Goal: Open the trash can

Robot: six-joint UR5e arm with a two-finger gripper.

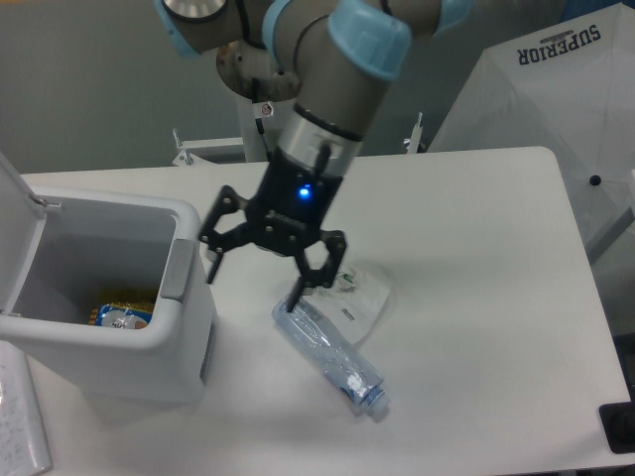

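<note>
The camera shows the trash can [149, 327] at the left side of the table [476, 248], its lid [18, 233] standing up. The end effector [254, 284] hangs spread wide and empty just right of it, above a clear bottle [332, 359].

a clear bottle [331, 358] lies beside a crumpled plastic wrapper [357, 293].

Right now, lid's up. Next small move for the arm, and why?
Probably lift straight up and retreat. The trash can already stands open, its lid swung up at the left, contents visible inside. The gripper hangs open and empty, clear of the grey push tab, just above the bottle.
</note>
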